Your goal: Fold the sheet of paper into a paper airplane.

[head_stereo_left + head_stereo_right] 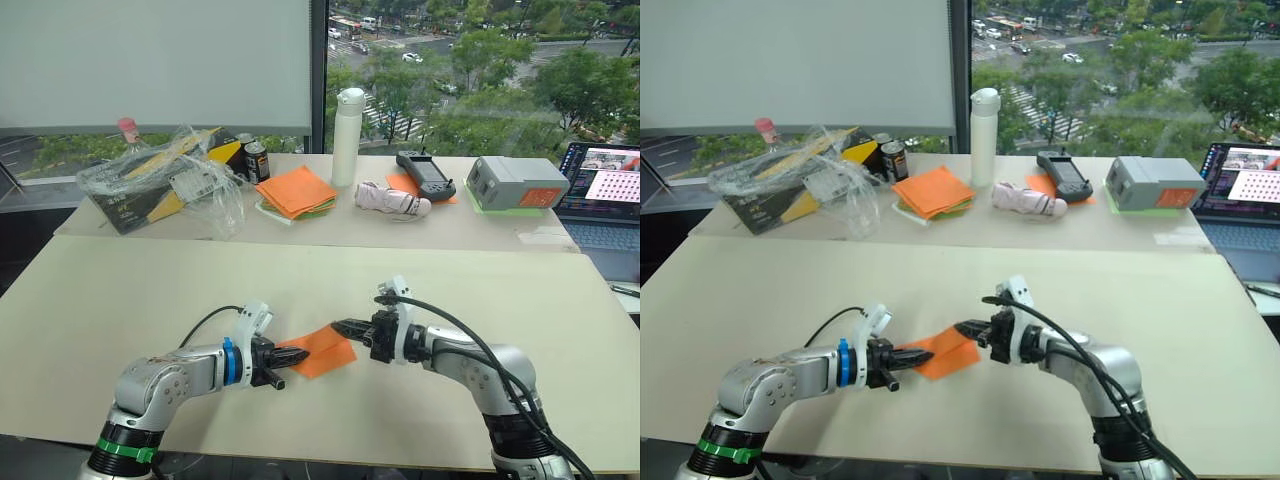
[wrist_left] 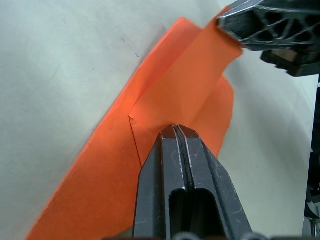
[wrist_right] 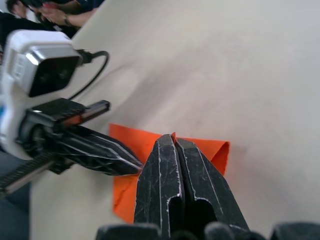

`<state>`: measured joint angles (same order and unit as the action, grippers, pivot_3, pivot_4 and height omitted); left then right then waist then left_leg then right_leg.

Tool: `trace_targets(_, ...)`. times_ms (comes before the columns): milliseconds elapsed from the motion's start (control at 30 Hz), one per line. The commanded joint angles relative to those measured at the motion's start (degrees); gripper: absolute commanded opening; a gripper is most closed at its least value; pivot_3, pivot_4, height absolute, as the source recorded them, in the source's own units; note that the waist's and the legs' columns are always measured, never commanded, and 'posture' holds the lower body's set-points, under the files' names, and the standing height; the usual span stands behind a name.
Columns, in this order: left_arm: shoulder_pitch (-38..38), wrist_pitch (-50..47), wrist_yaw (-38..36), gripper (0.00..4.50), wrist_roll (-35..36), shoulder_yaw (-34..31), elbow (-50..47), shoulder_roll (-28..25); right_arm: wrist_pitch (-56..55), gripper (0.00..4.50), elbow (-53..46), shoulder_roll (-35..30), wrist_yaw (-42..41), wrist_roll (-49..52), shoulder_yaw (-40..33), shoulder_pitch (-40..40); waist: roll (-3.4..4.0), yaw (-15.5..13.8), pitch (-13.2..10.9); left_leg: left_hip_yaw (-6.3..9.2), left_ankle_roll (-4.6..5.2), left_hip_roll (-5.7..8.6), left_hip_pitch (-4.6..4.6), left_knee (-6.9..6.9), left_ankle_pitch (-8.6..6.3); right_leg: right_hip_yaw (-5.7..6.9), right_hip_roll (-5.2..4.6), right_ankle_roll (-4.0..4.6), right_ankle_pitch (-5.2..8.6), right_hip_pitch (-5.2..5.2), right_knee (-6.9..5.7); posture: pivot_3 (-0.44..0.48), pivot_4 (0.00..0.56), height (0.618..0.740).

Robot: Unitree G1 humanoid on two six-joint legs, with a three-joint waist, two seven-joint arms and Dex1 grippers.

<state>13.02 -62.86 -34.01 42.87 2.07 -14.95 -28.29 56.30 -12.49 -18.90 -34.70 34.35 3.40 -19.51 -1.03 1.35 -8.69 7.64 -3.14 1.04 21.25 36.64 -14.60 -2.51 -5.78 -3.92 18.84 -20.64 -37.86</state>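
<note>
The sheet of paper (image 1: 325, 350) is bright orange and lies partly folded on the near cream table, between my two grippers. My left gripper (image 1: 300, 355) is shut, and its tips (image 2: 176, 129) rest on the paper at a crease. My right gripper (image 1: 338, 324) is shut on the far corner of a flap and holds it lifted off the table. A sliver of orange shows between its tips (image 3: 173, 137). From the left wrist view, the flap (image 2: 200, 70) rises from my left tips up to the right gripper (image 2: 227, 20).
On the far table stand a stack of orange and green sheets (image 1: 297, 192), a white bottle (image 1: 346, 122), a can (image 1: 256, 160), a box under crumpled plastic (image 1: 165, 180), a controller (image 1: 425, 173), a grey box (image 1: 517, 183) and a laptop (image 1: 605, 190). A person's hands (image 3: 55, 12) show far off.
</note>
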Motion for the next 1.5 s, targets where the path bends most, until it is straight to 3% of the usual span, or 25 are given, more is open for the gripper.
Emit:
trace_targets(33, -1.02, -1.69, 0.99, 0.0, -0.51, 0.09, -0.19, -0.36, -3.31, 0.59, -0.47, -0.18, -0.21, -0.6, -0.83, -0.33, 0.03, 0.03, -0.03, 0.0, 0.0, 0.0, 0.01, 0.0, 0.0, 0.0, 0.0, 0.0, 0.0, -0.01, 0.0, 0.0, 0.15, 0.74)
trace_targets(233, -1.05, -2.25, 1.09, 0.0, -0.48, -0.18, -0.5, -0.19, -5.12, 2.59, -0.34, 0.86, 1.19, -1.13, -1.54, -0.96, 0.05, 0.11, -0.04, 0.0, 0.0, 0.0, 0.01, 0.0, 0.0, -0.01, 0.0, 0.0, 0.0, -0.02, -0.01, 0.0, 0.15, 0.74)
trace_targets(433, -1.06, -2.48, 1.12, 0.0, -0.59, -0.29, -0.5, 0.02, -4.35, 2.59, -3.08, 1.27, -1.55, 1.87, -1.56, -0.94, 0.07, 0.37, -0.06, 0.0, 0.0, 0.0, 0.01, -0.01, 0.0, -0.01, 0.0, 0.0, 0.0, -0.02, -0.02, 0.0, 0.15, 0.74)
trace_targets(700, -1.19, -2.44, 1.32, 0.0, -0.67, -0.46, -0.53, 0.27, -5.86, 0.09, -6.42, -1.08, -6.09, 1.03, 3.21, 1.41, 0.11, 0.47, -0.08, 0.0, 0.0, 0.0, 0.02, -0.01, 0.0, -0.01, 0.0, 0.0, 0.0, -0.02, -0.01, 0.0, 0.15, 0.74)
trace_targets(1200, -1.36, -2.81, 1.7, 0.0, -0.46, -0.86, -0.91, 0.5, -8.35, 0.03, -5.16, 0.31, -5.2, -0.09, 3.74, 0.48, 0.1, 0.52, -0.09, 0.0, 0.0, 0.0, 0.02, 0.0, 0.0, 0.0, 0.0, 0.0, 0.0, -0.02, -0.02, 0.0, 0.15, 0.74)
trace_targets(1500, -1.07, -2.75, 1.8, 0.0, -0.71, -0.7, -0.68, 1.01, -12.29, 0.03, -3.57, -0.71, -5.47, -6.28, 10.29, 1.4, 0.1, 0.67, -0.09, 0.0, 0.0, 0.0, 0.02, -0.01, 0.0, 0.0, 0.0, 0.0, 0.0, -0.03, -0.02, 0.0, 0.15, 0.74)
